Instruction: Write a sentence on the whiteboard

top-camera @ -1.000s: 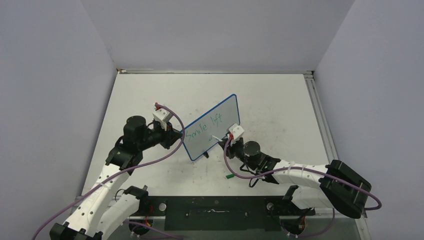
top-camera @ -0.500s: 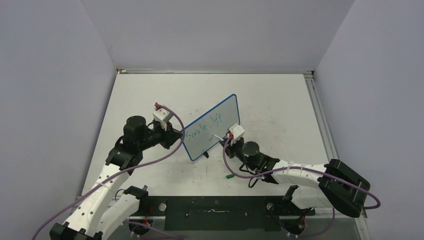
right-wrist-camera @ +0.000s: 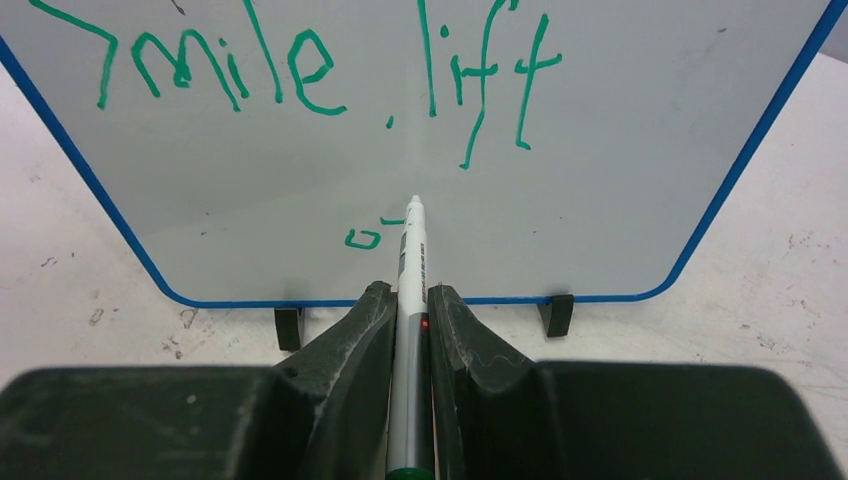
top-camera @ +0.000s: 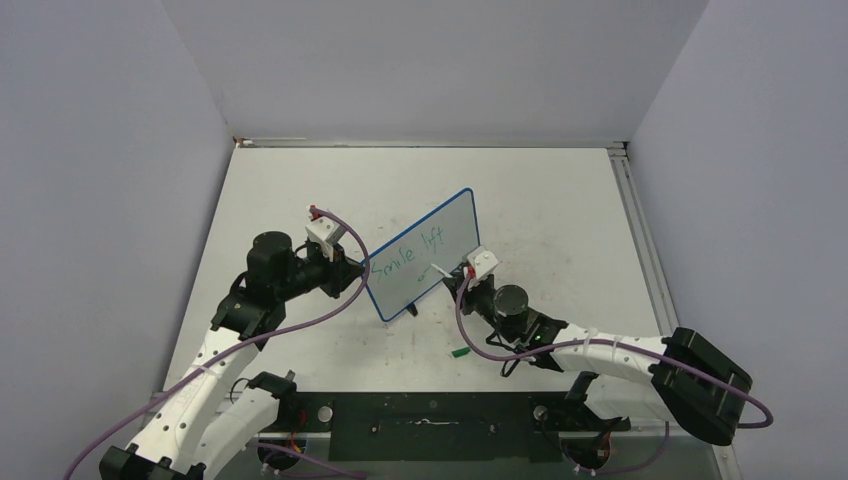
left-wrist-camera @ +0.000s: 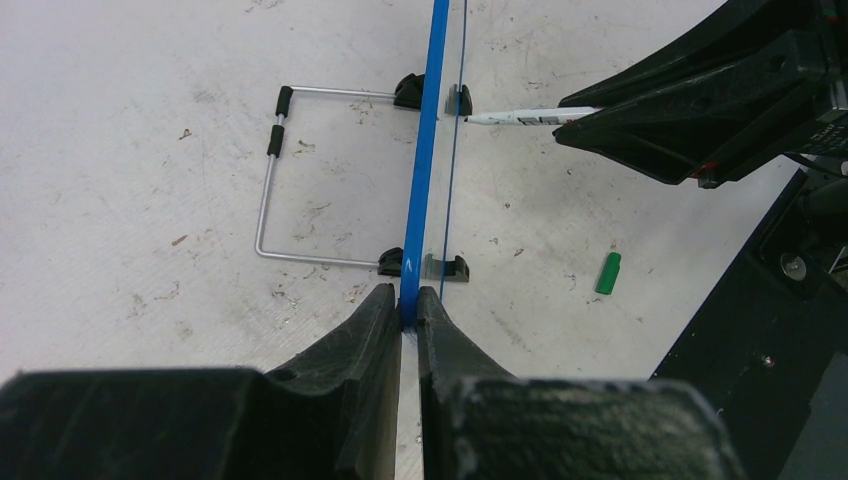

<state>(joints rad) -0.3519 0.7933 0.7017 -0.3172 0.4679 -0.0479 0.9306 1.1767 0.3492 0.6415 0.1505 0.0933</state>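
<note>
The whiteboard [top-camera: 425,250] stands upright on small black feet mid-table, blue frame. My left gripper [top-camera: 362,268] is shut on its left edge; in the left wrist view the blue frame [left-wrist-camera: 420,170] runs between my jaws [left-wrist-camera: 409,305]. The sentence [right-wrist-camera: 320,65] reads "Smile lift" in green, with a small green mark [right-wrist-camera: 362,238] below it. My right gripper [right-wrist-camera: 410,300] is shut on a white marker [right-wrist-camera: 412,260], whose tip sits at or just off the board, right of the small mark. The marker also shows in the left wrist view [left-wrist-camera: 520,117].
A green marker cap [top-camera: 459,352] lies on the table in front of the board, also in the left wrist view [left-wrist-camera: 607,272]. The board's wire stand [left-wrist-camera: 270,180] reaches out behind it. Walls enclose the table on three sides.
My right gripper with the marker has moved a little right and away from the arm bases along the board. The left gripper and the board have not moved.
</note>
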